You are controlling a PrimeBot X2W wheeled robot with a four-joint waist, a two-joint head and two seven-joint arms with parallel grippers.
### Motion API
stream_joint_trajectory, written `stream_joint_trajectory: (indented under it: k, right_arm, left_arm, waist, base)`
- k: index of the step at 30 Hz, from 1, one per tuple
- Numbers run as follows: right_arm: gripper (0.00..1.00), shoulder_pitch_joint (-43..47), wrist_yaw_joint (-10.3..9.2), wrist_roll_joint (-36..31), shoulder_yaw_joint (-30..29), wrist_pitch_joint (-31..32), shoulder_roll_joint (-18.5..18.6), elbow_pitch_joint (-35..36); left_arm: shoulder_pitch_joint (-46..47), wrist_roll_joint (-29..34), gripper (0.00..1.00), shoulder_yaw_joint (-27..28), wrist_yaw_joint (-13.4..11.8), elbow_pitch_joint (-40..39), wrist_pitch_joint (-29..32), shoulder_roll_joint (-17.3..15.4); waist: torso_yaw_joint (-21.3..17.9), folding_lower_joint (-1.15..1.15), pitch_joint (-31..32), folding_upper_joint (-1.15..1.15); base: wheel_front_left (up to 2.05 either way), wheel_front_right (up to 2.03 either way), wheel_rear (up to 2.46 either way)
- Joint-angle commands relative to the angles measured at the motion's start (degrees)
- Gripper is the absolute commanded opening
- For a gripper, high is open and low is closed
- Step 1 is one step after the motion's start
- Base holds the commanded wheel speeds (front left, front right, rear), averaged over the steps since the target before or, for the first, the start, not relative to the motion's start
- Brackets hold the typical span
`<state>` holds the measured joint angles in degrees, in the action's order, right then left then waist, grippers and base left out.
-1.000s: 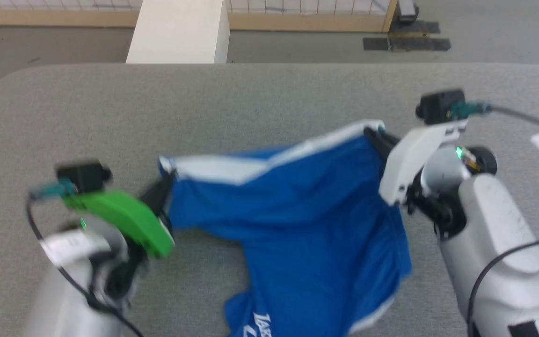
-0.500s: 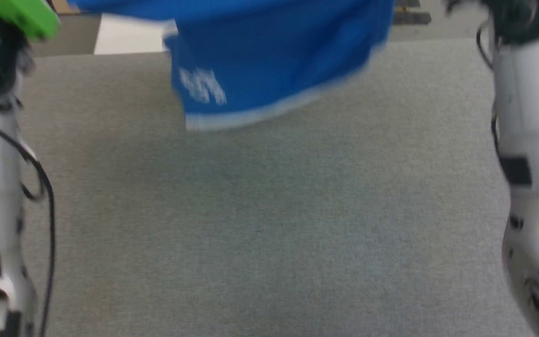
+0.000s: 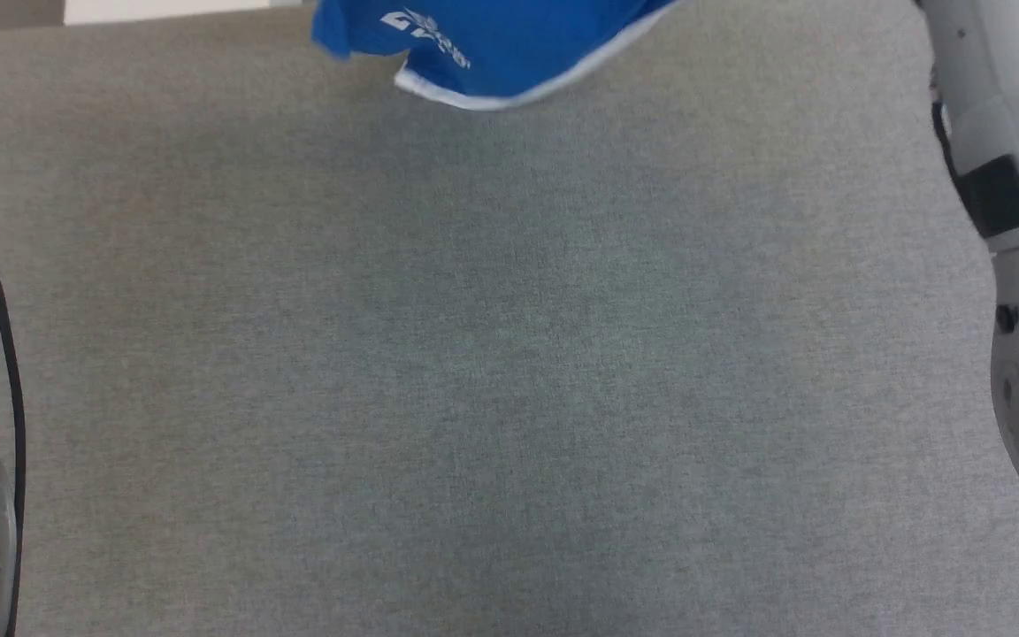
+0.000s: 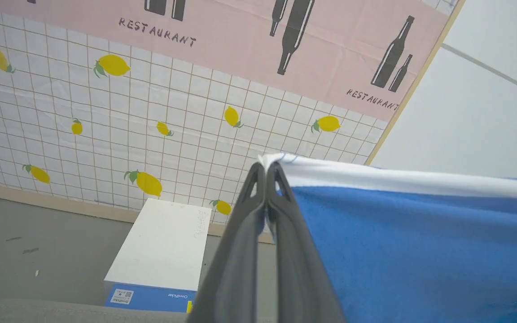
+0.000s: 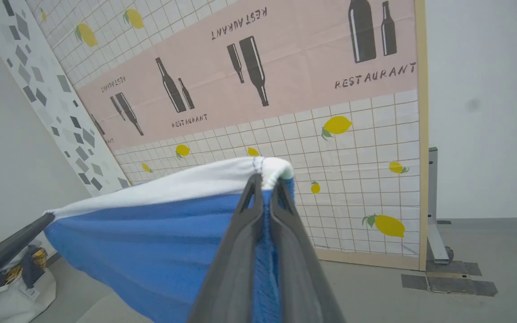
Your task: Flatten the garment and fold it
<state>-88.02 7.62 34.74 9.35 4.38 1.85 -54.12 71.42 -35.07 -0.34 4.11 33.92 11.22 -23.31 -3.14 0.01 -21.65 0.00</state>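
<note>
We look down on a table covered in plain grey cloth. Beyond it we see a grey floor and a white box with a blue side, standing near a printed backdrop. Its lower part shows white tiles with lemons. Above runs a pink band with dark bottles and the word RESTAURANT. Its edge is framed in pale wood. Beside it we find a plain white wall, and dark patches lie on the floor.
</note>
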Motion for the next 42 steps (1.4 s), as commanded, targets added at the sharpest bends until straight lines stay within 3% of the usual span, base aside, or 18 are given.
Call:
stream_joint_trajectory:
  k: [1,10,15,19,25,31,38,42]
  right_arm:
    - [0.00,0.56,-0.13,1.47,1.12,-1.11,1.03,-0.82]
    - [0.00,12.98,-0.13,9.20,8.27,-5.77,1.03,3.20]
    - [0.00,28.10,-0.13,10.95,7.57,-5.76,2.24,11.97]
    - [0.00,43.95,-0.13,14.20,4.22,-0.79,4.08,21.83]
    - [0.00,68.56,-0.13,13.38,-1.07,11.60,6.53,38.47]
    - [0.00,87.26,-0.13,8.85,-5.09,27.94,6.22,50.58]
    - [0.00,99.67,-0.13,2.37,-8.41,46.41,3.46,58.89]
    - [0.00,103.61,-0.13,0.24,-10.38,56.19,1.77,61.43]
  left_arm:
    - [-0.34,-1.14,0.00,0.78,0.41,1.14,-0.93,-1.20]
    - [-8.93,-6.23,0.00,-1.54,3.23,0.83,-4.19,-0.32]
    - [-22.02,-11.58,0.00,-3.72,3.34,-5.97,-6.07,0.63]
    - [-36.05,-14.59,0.00,-2.99,2.91,-12.43,-6.32,1.87]
    - [-57.04,-16.98,0.00,-2.42,-3.23,-24.41,-3.68,4.48]
    - [-74.82,-16.92,0.00,-3.25,-10.07,-32.28,1.67,4.09]
    - [-85.92,-15.49,0.00,-4.34,-17.46,-37.19,9.17,1.05]
    - [-87.89,-16.02,0.00,-3.77,-19.37,-40.18,10.98,0.50]
  waist:
    - [-0.30,-0.01,-1.77,0.00]
    - [1.68,-0.01,1.87,0.00]
    - [3.18,-0.01,8.08,0.00]
    - [4.12,-0.01,13.26,0.00]
    - [5.56,-0.01,18.59,0.00]
    - [5.89,-0.01,20.99,0.00]
    - [6.26,-0.01,21.55,0.00]
    - [6.01,-0.01,21.40,0.00]
  base:
    - [0.00,0.00,0.00]
    - [0.00,0.00,0.00]
    - [0.00,0.00,0.00]
    - [0.00,0.00,0.00]
    - [0.00,0.00,0.00]
    - [0.00,0.00,0.00]
    - [0.00,0.00,0.00]
    - [0.00,0.00,0.00]
